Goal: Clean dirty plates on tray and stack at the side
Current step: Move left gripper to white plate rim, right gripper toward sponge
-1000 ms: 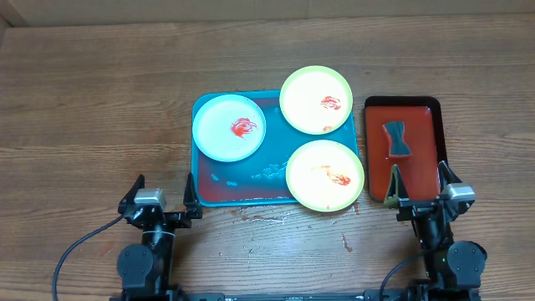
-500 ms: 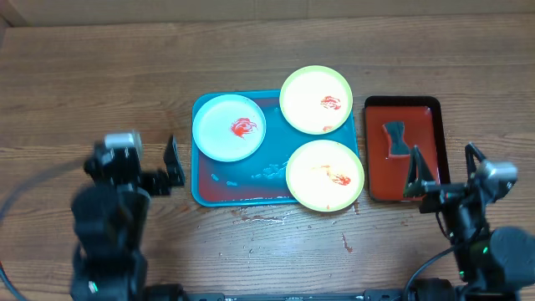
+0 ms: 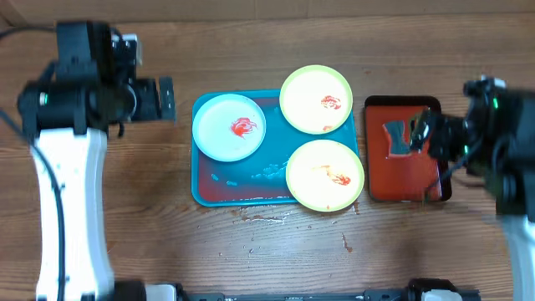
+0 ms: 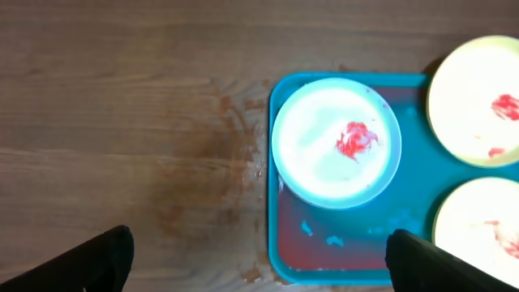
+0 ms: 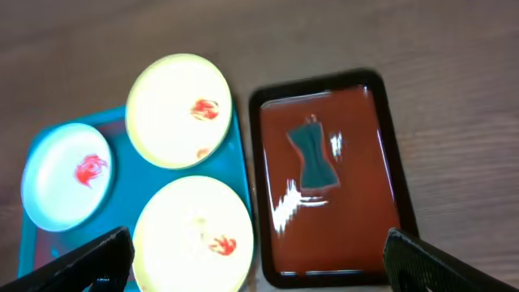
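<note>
On the wooden surface (image 3: pixel 251 50) sits the teal tray (image 3: pixel 219 191), carrying three sauce-smeared plates. The blue-rimmed plate (image 3: pixel 229 127) lies at its left, the upper yellow-green plate (image 3: pixel 316 100) overhangs its far right corner, and the lower yellow-green plate (image 3: pixel 325 175) overhangs its right edge. A dark red tray (image 3: pixel 422 180) lies just beside. The left fingers (image 4: pixel 105 259) hang spread wide left of the teal tray. The right fingers (image 5: pixel 418 255) hang spread wide above the red one, empty.

Bright, even light, shadows faint. Overhead view: left arm (image 3: pixel 71 125) at 9 o'clock and right arm (image 3: pixel 501 146) at 3 o'clock blurred. Wrist views soft all over; plates (image 4: pixel 336 142) blown out (centres near white). Glare streaks on red tray (image 5: pixel 365 211), 4 o'clock.
</note>
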Controlling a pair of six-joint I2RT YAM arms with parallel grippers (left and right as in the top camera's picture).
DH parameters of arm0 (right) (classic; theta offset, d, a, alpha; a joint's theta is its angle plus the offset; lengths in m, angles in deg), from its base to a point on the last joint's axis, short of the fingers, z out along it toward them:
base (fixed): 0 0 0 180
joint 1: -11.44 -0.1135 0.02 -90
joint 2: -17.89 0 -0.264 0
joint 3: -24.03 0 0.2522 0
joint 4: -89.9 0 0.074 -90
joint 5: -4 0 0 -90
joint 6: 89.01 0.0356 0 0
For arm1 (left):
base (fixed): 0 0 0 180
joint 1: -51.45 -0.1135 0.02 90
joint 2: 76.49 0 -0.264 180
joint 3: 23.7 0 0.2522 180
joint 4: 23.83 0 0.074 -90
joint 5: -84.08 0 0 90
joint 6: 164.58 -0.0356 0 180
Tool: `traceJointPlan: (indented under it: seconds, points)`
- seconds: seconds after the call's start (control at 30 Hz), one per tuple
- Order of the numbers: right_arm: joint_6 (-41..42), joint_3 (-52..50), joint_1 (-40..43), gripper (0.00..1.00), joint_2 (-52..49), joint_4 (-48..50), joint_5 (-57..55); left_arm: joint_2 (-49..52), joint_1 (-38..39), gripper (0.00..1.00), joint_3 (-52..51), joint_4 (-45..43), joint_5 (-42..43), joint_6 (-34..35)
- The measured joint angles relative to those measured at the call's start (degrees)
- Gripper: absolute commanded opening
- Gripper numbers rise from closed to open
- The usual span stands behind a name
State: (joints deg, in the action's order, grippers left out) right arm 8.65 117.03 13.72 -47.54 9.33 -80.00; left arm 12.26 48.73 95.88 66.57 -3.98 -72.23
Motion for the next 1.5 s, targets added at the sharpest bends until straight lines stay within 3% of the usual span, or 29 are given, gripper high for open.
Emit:
traceJointPlan:
  seconds: [0.17,0.3,0.5,0.6,0.8,1.03,1.17,1.5]
  points:
    - [-0.04,4.00,0.11,1.00,-10.47,-2.40,-0.02,7.26,0.00,1.00,2.95,-0.17,0.00,0.00]
    - [-0.02,4.00,0.09,0.96,-16.70,-4.90,-0.04,11.47,0.11,0.75,2.95,-0.50,0.98,-5.97]
    - [-0.20,4.00,0.09,0.96,-20.39,-5.25,-0.02,17.75,2.47,0.80,3.10,-4.22,1.55,-19.50]
    - [-0.20,4.00,0.09,0.96,-20.68,-5.25,-0.02,22.62,3.52,0.76,3.21,-6.27,1.97,-23.23]
    - [-0.17,4.00,0.13,0.96,-20.68,-5.16,0.00,33.42,4.00,0.47,3.21,-8.15,3.26,-28.46]
    - [-0.17,4.00,0.26,0.96,-20.68,-4.79,0.00,39.56,4.00,0.47,3.21,-12.02,3.91,-31.50]
    - [-0.17,4.00,0.24,0.96,-20.68,-4.48,0.00,39.98,4.00,0.41,3.21,-13.94,4.33,-32.39]
    - [-0.20,4.00,0.31,0.96,-20.68,-4.33,-0.02,40.39,4.24,0.39,3.21,-20.15,5.22,-33.88]
